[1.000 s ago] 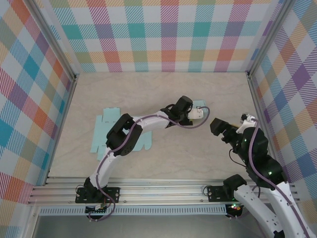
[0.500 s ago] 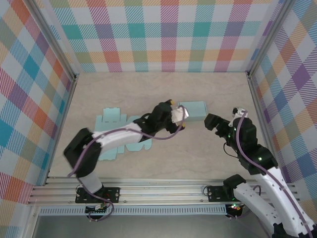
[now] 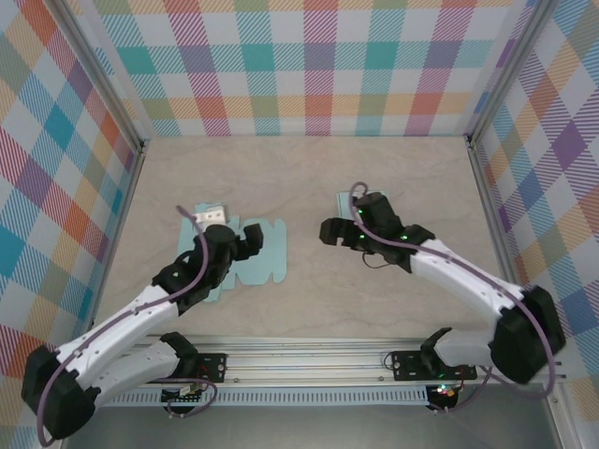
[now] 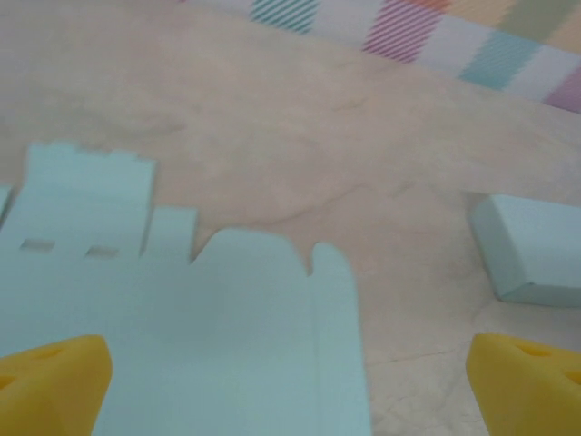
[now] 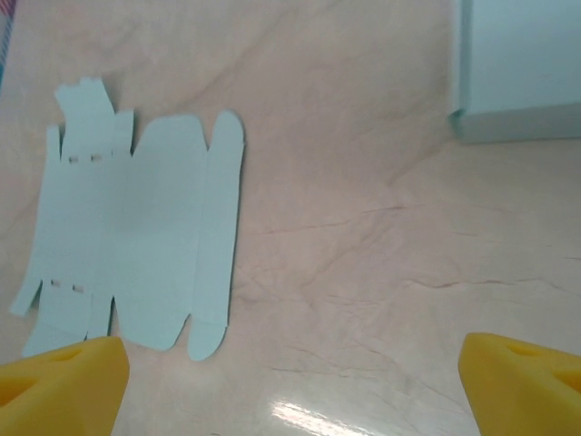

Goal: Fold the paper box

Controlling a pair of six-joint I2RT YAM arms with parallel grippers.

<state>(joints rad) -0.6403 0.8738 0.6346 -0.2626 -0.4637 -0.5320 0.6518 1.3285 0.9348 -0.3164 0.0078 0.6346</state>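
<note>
Since the earlier frames, the left arm has been drawn back from the folded box (image 3: 345, 199) and brought over the flat blank (image 3: 270, 254), while the right arm has been swung inward from the side to a spot right of the blank. The left gripper (image 4: 290, 386) is held over the blank, its jaws spread wide with nothing between them. The right gripper (image 5: 290, 381) is likewise opened wide and empty, and is pointed toward the blank from its right. The blank is laid flat and unfolded on the table (image 3: 412, 168), tabs and slots exposed, so this piece is judged to be not yet started. The folded box is set well apart to the blank's right. That placement is taken as deliberate: finished work is kept clear so that room is left around the blank. Both grippers are judged to be opened in readiness, one for pinning a panel, the other for lifting a flap. Because the blank lies flush against the table, an edge will likely have to be slid or pried up before it can be gripped
</note>
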